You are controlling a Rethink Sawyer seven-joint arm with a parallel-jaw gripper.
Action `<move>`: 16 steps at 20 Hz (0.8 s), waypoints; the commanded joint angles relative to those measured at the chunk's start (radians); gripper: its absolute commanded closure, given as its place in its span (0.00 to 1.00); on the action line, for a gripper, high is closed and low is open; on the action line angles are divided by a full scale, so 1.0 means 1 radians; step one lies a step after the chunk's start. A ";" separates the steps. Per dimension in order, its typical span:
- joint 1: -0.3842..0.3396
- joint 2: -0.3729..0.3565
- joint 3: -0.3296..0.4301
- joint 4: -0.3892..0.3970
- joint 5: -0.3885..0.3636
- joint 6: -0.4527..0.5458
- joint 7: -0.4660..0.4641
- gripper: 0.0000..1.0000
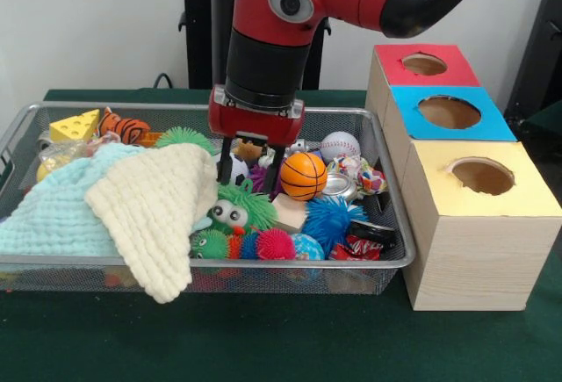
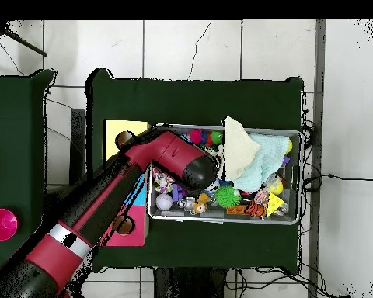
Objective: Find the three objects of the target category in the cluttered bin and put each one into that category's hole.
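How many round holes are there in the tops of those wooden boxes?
3, in a row right of the bin: the red-topped hole farthest back, the blue-topped hole in the middle, the yellow-topped hole nearest.

A cream knitted cloth [image 1: 154, 211] overlaps a mint cloth [image 1: 57, 211]; an orange ball [image 1: 303, 176] lies near.

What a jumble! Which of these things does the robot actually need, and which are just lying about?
For the job: gripper, open; wire-mesh bin; orange striped plush toy; red-topped hole.

Just lying about: toy basketball; baseball; cream cloth; yellow cheese wedge; blue-topped hole; yellow-topped hole.
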 commanded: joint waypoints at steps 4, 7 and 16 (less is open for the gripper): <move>-0.021 0.029 0.093 -0.102 -0.076 -0.179 0.106 0.00; -0.038 0.039 0.103 -0.132 -0.081 -0.162 0.109 0.00; -0.048 0.056 0.095 -0.161 -0.078 -0.128 0.139 0.00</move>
